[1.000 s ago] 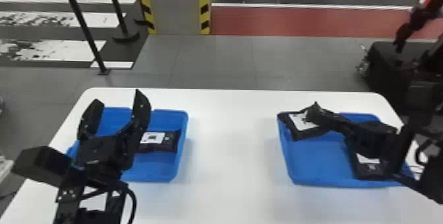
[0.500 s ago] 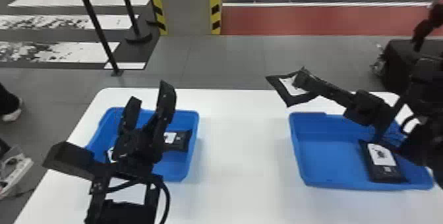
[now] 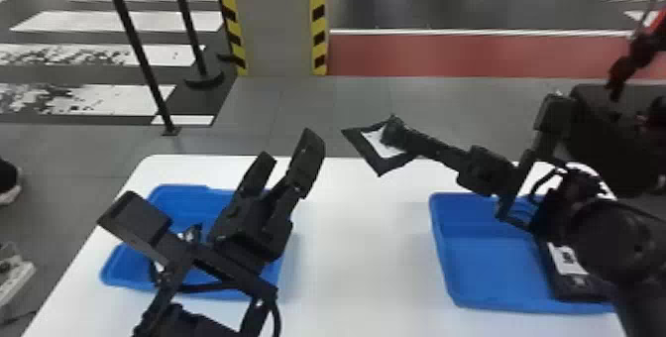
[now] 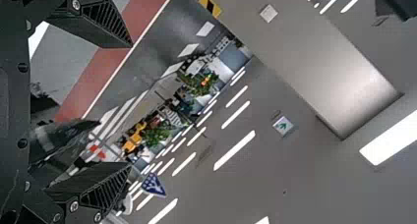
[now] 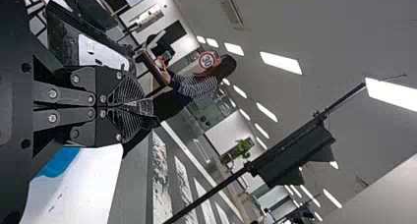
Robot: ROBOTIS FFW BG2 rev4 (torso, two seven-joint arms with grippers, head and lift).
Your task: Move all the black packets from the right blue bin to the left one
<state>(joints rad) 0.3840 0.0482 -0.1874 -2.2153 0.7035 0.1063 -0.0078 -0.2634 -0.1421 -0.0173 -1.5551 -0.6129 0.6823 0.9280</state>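
Advancing the transfer, a flat black packet [image 3: 367,151] has been carried leftward, pinched in the right end effector [image 3: 391,132]; release remains

I, the right gripper [image 3: 389,134], could pass above the table [image 3: 354,261] between the right bin [image 3: 488,271] and left bin [image 3: 181,196]; the left gripper [image 3: 289,145] juts up in my way.

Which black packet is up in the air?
The packet pinched in the right tool, clear of the left bin and right bin; another packet lies inside the right one.
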